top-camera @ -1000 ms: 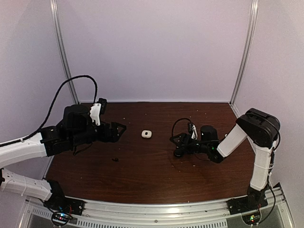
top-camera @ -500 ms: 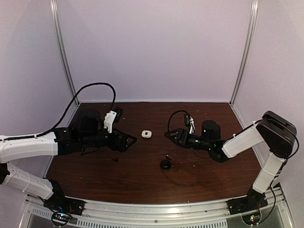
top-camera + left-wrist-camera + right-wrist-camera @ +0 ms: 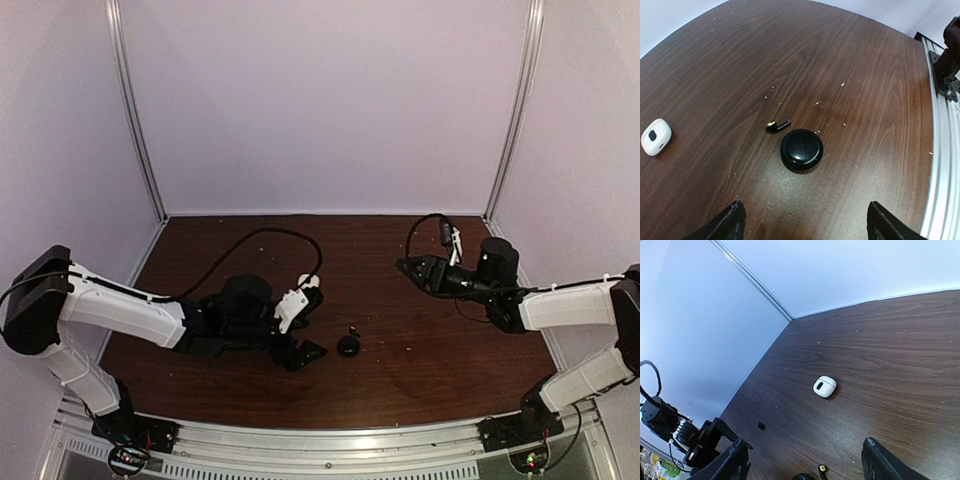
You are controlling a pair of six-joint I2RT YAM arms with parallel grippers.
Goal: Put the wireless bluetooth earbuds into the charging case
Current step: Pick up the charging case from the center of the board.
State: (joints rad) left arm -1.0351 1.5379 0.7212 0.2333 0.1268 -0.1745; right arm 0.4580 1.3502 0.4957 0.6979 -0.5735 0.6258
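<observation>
Toward the near edge of the tabletop (image 3: 450, 370), my left gripper (image 3: 805, 217) hangs spread wide near the black charging case (image 3: 801, 150), with the tiny black earbud (image 3: 777, 126) lying just beside it (my right gripper (image 3: 800, 460) is spread and empty too), so I think I must grip that case next.

Soft, even light from above; pale sheen on the table (image 3: 840, 75) and glossy black case (image 3: 801, 150); wrist views bulge at edges.

Top view high from near edge, 2 wrist views low, sharing white case (image 3: 656, 137).
</observation>
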